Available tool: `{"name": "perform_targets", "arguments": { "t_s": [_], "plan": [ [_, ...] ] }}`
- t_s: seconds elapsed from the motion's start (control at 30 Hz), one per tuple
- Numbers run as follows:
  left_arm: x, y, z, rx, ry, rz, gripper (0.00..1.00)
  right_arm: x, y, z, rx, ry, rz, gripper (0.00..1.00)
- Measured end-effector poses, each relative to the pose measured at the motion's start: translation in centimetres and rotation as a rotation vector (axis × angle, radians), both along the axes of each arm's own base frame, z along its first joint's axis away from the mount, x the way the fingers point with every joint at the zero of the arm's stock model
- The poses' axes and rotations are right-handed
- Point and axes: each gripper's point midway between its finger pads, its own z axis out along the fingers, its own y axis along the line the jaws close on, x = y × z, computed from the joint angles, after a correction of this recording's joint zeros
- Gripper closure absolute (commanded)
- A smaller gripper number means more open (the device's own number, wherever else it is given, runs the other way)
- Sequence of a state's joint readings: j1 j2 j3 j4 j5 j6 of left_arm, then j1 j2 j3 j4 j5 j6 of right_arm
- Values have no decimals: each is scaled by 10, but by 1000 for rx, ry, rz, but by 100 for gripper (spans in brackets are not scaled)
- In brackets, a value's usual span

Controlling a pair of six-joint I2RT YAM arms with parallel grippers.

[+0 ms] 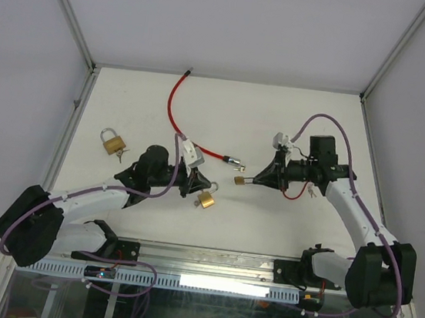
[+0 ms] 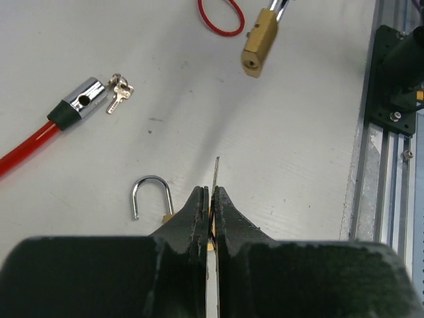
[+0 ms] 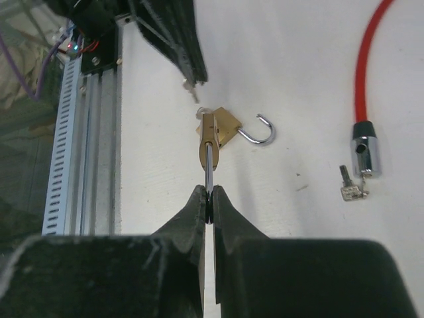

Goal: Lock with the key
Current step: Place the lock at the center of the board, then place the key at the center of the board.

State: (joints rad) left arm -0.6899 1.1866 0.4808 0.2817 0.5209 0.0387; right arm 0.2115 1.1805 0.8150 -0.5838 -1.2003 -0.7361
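The left claw [image 2: 211,193] pinches what looks like the key [image 2: 216,173], the right claw [image 3: 207,195] is clamped on the shackle [image 3: 208,165] of the brass padlock [image 3: 208,138] held off the table [image 1: 293,138] between the arms, so insertion is in hand and next needs key and keyhole [image 2: 250,64] lined up.

White links [image 1: 87,204], black joints [image 1: 30,222], purple cables [image 1: 322,118], black fingers [image 2: 195,212]

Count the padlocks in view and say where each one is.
3. The far-left padlock lies alone; the open padlock lies by the left gripper; the held padlock hangs from the right gripper. Another may be hidden under the right arm.
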Motion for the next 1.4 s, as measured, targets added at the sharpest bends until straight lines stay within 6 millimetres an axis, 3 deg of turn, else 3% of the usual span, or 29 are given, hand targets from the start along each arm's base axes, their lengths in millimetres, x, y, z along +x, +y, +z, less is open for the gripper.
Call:
{"name": "perform_targets", "arguments": {
  "t_s": [0.17, 0.27, 0.5, 0.63, 0.8, 0.97, 1.13, 1.23, 1.4],
  "plan": [
    [7, -11, 30, -156, -19, 33, 100, 41, -19, -1, -2, 74, -206, 100],
    [22, -26, 42, -250, 36, 62, 100, 68, -35, -7, -1, 121, -344, 100],
    [103, -100, 53, -377, 252, 104, 100, 129, -73, -35, -41, 254, -714, 100],
    [149, -128, 41, -429, 360, 187, 100, 158, -95, -52, -93, 365, -885, 100],
    [216, -167, 30, -471, 498, 328, 100, 197, -113, -58, -93, 460, -988, 100],
    [246, -191, 13, -474, 588, 433, 100, 222, -129, -85, -88, 579, -1040, 100],
    [266, -219, -14, -461, 679, 504, 100, 219, -133, -117, -101, 718, -1050, 99],
    [275, -230, -32, -443, 709, 552, 98, 224, -131, -117, -87, 740, -1039, 94],
    [285, -232, -47, -418, 724, 622, 85, 236, -132, -110, -72, 720, -1032, 86]
  ]
}}
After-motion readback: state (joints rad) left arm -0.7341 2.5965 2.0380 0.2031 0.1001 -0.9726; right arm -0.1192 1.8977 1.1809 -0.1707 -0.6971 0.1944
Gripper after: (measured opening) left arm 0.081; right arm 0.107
